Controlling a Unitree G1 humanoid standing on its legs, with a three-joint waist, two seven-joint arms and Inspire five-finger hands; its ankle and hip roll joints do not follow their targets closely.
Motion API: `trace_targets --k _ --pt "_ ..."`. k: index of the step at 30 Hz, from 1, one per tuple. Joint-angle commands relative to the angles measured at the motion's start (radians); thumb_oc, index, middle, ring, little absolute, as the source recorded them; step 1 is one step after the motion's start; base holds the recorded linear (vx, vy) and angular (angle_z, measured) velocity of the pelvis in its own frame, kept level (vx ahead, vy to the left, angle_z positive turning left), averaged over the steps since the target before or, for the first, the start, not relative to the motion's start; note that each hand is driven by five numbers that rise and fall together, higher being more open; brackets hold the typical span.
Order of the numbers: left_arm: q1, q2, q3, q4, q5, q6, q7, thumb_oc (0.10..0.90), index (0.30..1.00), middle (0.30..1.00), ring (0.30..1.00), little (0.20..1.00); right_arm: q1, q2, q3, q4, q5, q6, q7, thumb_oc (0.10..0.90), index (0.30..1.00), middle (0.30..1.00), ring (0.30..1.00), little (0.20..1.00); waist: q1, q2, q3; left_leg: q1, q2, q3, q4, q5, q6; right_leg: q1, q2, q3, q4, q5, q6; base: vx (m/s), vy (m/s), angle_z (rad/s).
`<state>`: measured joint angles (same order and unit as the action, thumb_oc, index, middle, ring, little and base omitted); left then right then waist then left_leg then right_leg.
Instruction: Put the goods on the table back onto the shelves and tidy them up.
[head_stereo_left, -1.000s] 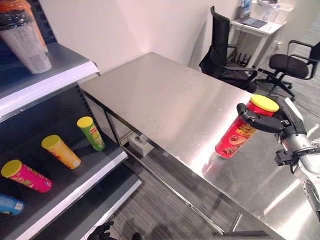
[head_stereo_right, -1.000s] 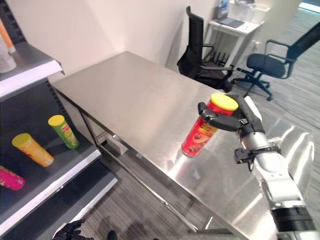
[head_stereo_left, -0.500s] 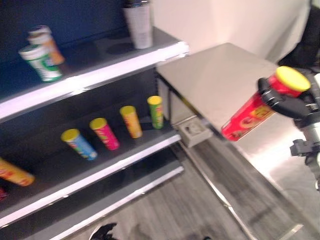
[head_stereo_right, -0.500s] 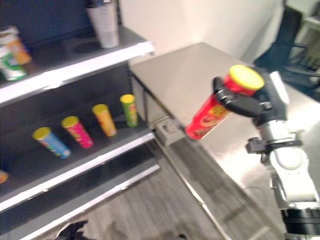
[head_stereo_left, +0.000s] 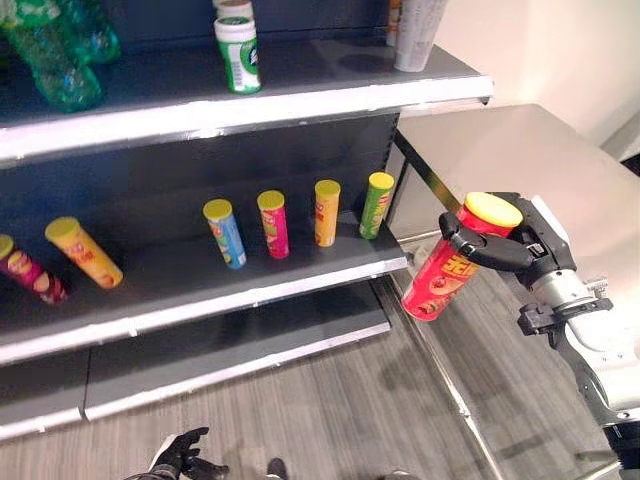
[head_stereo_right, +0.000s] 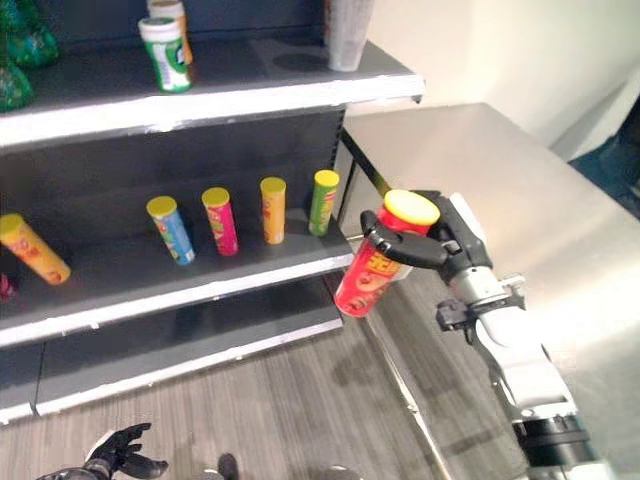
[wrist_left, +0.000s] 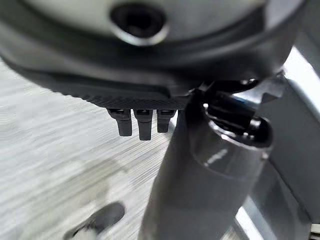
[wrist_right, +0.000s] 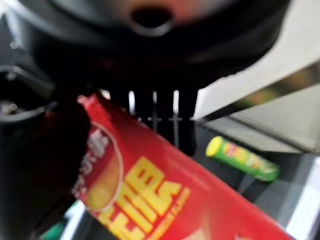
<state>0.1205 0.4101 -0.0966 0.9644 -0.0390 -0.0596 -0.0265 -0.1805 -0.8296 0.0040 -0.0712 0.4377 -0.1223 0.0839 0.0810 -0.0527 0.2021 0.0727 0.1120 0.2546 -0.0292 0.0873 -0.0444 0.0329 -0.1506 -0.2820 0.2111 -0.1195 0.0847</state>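
1. Left eye view: the right hand (head_stereo_left: 520, 250) has its fingers curled round the top end of the red can (head_stereo_left: 452, 266), just under the lid
2. Can hangs tilted in the air, base low, off the table (head_stereo_left: 520, 160) edge, near the right end of the middle shelf (head_stereo_left: 250, 290)
3. Can is red with yellow lettering and a yellow lid
4. Left hand (head_stereo_left: 180, 455) hangs low over the floor, fingers loosely spread

The red can (head_stereo_left: 448, 268), gripped by the right hand (head_stereo_left: 520, 250), has left the steel table (head_stereo_left: 540, 170); it now hangs mid-right, off the table's edge, over the floor (head_stereo_left: 330, 400).
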Motion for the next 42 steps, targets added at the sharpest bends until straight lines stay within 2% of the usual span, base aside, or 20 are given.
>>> trace_targets --k 1,8,11,12,16,19,20,21,22,24,25,26,28,29,30,32,34,38,40,42 --pt "-0.012 0.008 0.013 -0.056 -0.053 -0.043 0.002 0.800 0.900 0.900 0.900 0.900 -0.184 -0.016 -0.012 -0.122 0.035 -0.092 0.001 0.400 0.300 0.300 0.300 0.300 0.025 -0.053 -0.083 -0.100 -0.019 -0.061 0.014 -0.038 -0.028 0.061 0.037 0.010 -0.197 0.057 0.042 -0.15 -0.180 0.04" --pt "-0.004 -0.058 0.049 -0.059 -0.114 -0.040 0.008 0.800 0.900 0.900 0.900 0.900 -0.186 -0.013 0.123 -0.167 -0.149 -0.084 0.023 0.400 0.300 0.300 0.300 0.300 0.052 -0.028 -0.052 -0.208 0.056 -0.074 0.096 0.021 -0.078 0.115 0.050 -0.105 -0.298 0.074 0.018 -0.15 -0.035 0.32" --pt "0.001 -0.076 0.046 -0.046 -0.105 -0.044 0.018 0.800 0.900 0.900 0.900 0.900 -0.188 0.004 0.168 -0.151 -0.211 -0.092 0.017 0.400 0.300 0.300 0.300 0.300 0.049 -0.020 -0.040 -0.164 0.138 -0.100 0.088 0.011 -0.091 0.101 0.006 -0.143 -0.288 0.098 0.031 -0.07 0.235 0.42" --pt "0.007 -0.087 0.044 -0.040 -0.100 -0.043 0.022 0.800 0.900 0.900 0.900 0.900 -0.187 -0.004 0.181 -0.139 -0.256 -0.081 0.011 0.400 0.300 0.300 0.300 0.300 0.036 -0.002 -0.048 -0.124 0.193 -0.108 0.058 0.027 -0.102 0.091 -0.016 -0.158 -0.278 0.096 0.041 -0.01 0.369 0.45" --pt "0.012 -0.092 0.033 -0.033 -0.087 -0.040 0.033 0.800 0.900 0.900 0.900 0.900 -0.167 -0.010 0.176 -0.150 -0.300 -0.075 0.001 0.400 0.300 0.300 0.300 0.300 0.012 0.044 -0.075 -0.092 0.241 -0.075 -0.018 0.057 -0.135 0.091 -0.070 -0.193 -0.252 0.094 0.073 0.06 0.360 0.44" --pt "0.001 -0.078 0.003 -0.039 -0.050 -0.029 0.024 0.800 0.900 0.900 0.900 0.900 -0.125 0.005 0.136 -0.162 -0.342 -0.058 -0.014 0.400 0.300 0.300 0.300 0.300 0.010 0.056 -0.092 -0.095 0.187 -0.063 -0.040 0.030 -0.145 0.100 -0.143 -0.231 -0.228 0.120 0.091 0.15 0.524 0.83" --pt "-0.018 -0.048 -0.009 -0.031 -0.016 -0.030 0.031 0.800 0.900 0.900 0.900 0.900 -0.106 0.053 0.138 -0.171 -0.374 -0.043 -0.022 0.400 0.300 0.300 0.300 0.300 0.021 0.028 -0.104 -0.095 0.066 -0.084 -0.006 -0.068 -0.095 0.114 -0.263 -0.231 -0.165 0.149 0.126 0.37 1.082 1.58" --pt "-0.010 -0.021 0.014 -0.036 -0.021 -0.024 0.047 0.800 0.900 0.900 0.900 0.900 -0.156 0.088 0.188 -0.159 -0.411 -0.039 -0.034 0.400 0.300 0.300 0.300 0.300 0.030 0.018 -0.082 -0.040 -0.019 -0.048 -0.035 -0.099 -0.026 0.036 -0.366 -0.197 0.006 0.267 0.137 0.36 1.018 1.61" --pt "-0.010 -0.014 0.017 -0.040 -0.022 -0.022 0.047 0.800 0.900 0.900 0.900 0.900 -0.159 0.086 0.195 -0.160 -0.421 -0.040 -0.036 0.400 0.300 0.300 0.300 0.300 0.031 0.022 -0.076 -0.033 -0.026 -0.046 -0.041 -0.099 -0.017 0.025 -0.367 -0.196 0.040 0.267 0.134 0.08 0.658 0.06" --pt "-0.012 -0.002 0.022 -0.059 -0.031 -0.019 0.047 0.800 0.900 0.900 0.900 0.900 -0.162 0.076 0.216 -0.153 -0.433 -0.030 -0.024 0.400 0.300 0.300 0.300 0.300 0.005 0.029 -0.056 -0.027 -0.039 -0.044 -0.058 -0.081 0.002 -0.061 -0.273 -0.113 0.073 0.217 0.089 0.02 0.216 -0.20" --pt "-0.011 -0.003 0.022 -0.059 -0.031 -0.019 0.047 0.800 0.900 0.900 0.900 0.900 -0.163 0.075 0.217 -0.152 -0.433 -0.030 -0.024 0.400 0.300 0.300 0.300 0.300 0.006 0.030 -0.056 -0.026 -0.036 -0.042 -0.058 -0.082 0.001 -0.062 -0.271 -0.111 0.074 0.216 0.087 0.11 0.062 0.48" --pt "-0.015 -0.008 0.018 -0.062 -0.048 -0.018 0.044 0.800 0.900 0.900 0.900 0.900 -0.194 0.071 0.250 -0.131 -0.424 -0.029 -0.021 0.400 0.300 0.300 0.300 0.300 0.002 0.033 -0.043 -0.020 -0.043 -0.050 -0.058 -0.082 -0.001 -0.099 -0.142 -0.130 -0.009 0.150 0.059 0.11 0.004 0.35" --pt "-0.013 -0.016 0.012 -0.064 -0.050 -0.015 0.036 0.800 0.900 0.900 0.900 0.900 -0.198 0.067 0.265 -0.112 -0.424 -0.035 -0.027 0.400 0.300 0.300 0.300 0.300 0.000 0.026 -0.035 -0.020 -0.054 -0.056 -0.058 -0.087 -0.004 -0.104 -0.071 -0.149 -0.086 0.135 0.054 0.14 -0.046 0.00" --pt "-0.013 -0.028 0.005 -0.076 -0.057 -0.018 0.026 0.800 0.900 0.900 0.900 0.900 -0.186 0.064 0.271 -0.103 -0.439 -0.030 -0.020 0.400 0.300 0.300 0.300 0.300 -0.008 0.014 -0.029 -0.014 -0.066 -0.082 -0.050 -0.095 -0.006 -0.091 -0.027 -0.086 -0.134 0.126 0.045 0.15 -0.084 0.53" --pt "-0.015 -0.037 0.008 -0.082 -0.070 -0.019 0.026 0.800 0.900 0.900 0.900 0.900 -0.191 0.071 0.274 -0.097 -0.435 -0.032 -0.025 0.400 0.300 0.300 0.300 0.300 -0.007 0.007 -0.028 -0.022 -0.074 -0.088 -0.038 -0.097 -0.007 -0.084 -0.020 -0.069 -0.162 0.142 0.049 0.16 -0.165 0.79" --pt "-0.006 -0.058 -0.002 -0.125 -0.090 -0.022 0.022 0.800 0.900 0.900 0.900 0.900 -0.171 0.059 0.256 -0.111 -0.447 -0.045 -0.043 0.400 0.300 0.300 0.300 0.300 -0.008 0.002 -0.006 -0.122 -0.045 -0.092 0.164 -0.160 -0.044 -0.026 -0.025 -0.110 -0.229 0.145 0.041 0.05 -0.126 0.54" --pt "-0.003 -0.072 -0.012 -0.128 -0.095 -0.020 0.028 0.800 0.900 0.900 0.900 0.900 -0.172 0.069 0.251 -0.096 -0.480 -0.037 -0.064 0.400 0.300 0.300 0.300 0.300 -0.013 0.006 0.000 -0.189 0.037 -0.103 0.215 -0.124 -0.077 0.002 -0.038 -0.116 -0.247 0.135 0.039 0.03 0.135 0.84" --pt "0.004 -0.066 -0.019 -0.128 -0.089 -0.022 0.039 0.800 0.900 0.900 0.900 0.900 -0.178 0.088 0.260 -0.085 -0.502 -0.042 -0.077 0.400 0.300 0.300 0.300 0.300 -0.003 0.016 -0.014 -0.170 0.090 -0.184 0.123 -0.084 -0.098 -0.014 -0.055 -0.099 -0.236 0.125 0.059 0.08 0.178 0.15" --pt "0.004 -0.069 -0.026 -0.115 -0.081 -0.022 0.045 0.800 0.900 0.900 0.900 0.900 -0.170 0.095 0.250 -0.081 -0.531 -0.037 -0.082 0.400 0.300 0.300 0.300 0.300 -0.011 0.040 -0.032 -0.131 0.089 -0.210 0.060 -0.088 -0.106 -0.021 -0.072 -0.096 -0.213 0.124 0.074 0.15 0.331 -0.35" --pt "0.012 -0.056 -0.038 -0.110 -0.046 -0.022 0.038 0.800 0.900 0.900 0.900 0.900 -0.159 0.137 0.229 -0.086 -0.576 -0.031 -0.106 0.400 0.300 0.300 0.300 0.300 -0.015 0.059 -0.028 -0.108 0.037 -0.187 0.049 -0.108 -0.082 -0.039 -0.137 -0.081 -0.177 0.152 0.087 0.08 0.335 -0.65"
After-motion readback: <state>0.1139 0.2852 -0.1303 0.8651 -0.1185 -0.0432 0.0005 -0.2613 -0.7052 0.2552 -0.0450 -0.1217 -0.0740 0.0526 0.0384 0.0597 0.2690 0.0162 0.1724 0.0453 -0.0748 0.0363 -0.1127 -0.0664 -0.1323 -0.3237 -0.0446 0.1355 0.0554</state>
